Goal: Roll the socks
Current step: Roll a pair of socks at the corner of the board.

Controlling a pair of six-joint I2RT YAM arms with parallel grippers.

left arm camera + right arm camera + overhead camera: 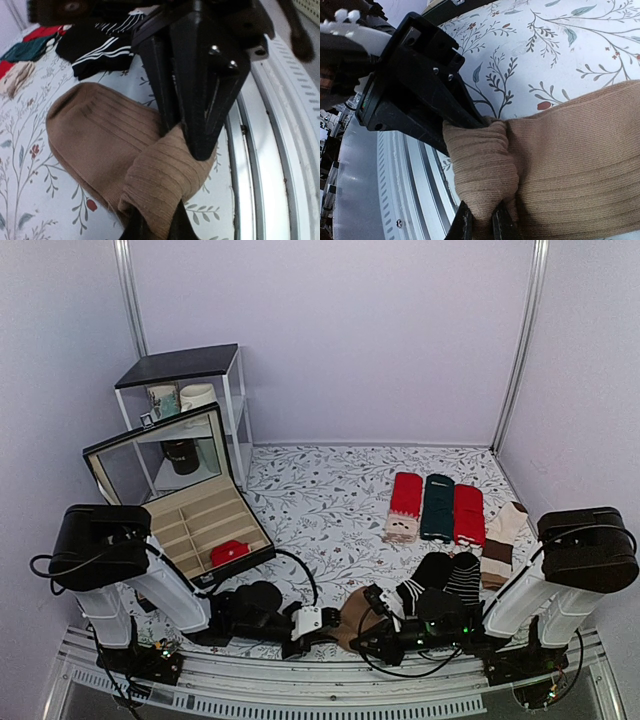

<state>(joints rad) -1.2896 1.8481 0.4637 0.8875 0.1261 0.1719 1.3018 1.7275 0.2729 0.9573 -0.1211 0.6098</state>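
Tan knit socks (pixel 352 615) lie bottom centre of top view, near edge of table (pixel 320 490). I see L gripper (pixel 156 227) and R gripper (pixel 481 222) each clamped on same bunched fold.

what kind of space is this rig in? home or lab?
Looks like a lab test cell, not a home: bare lilac walls with metal frame posts, an aluminium mounting rail along the near edge, and staged props such as a row of flat socks and a compartment box.
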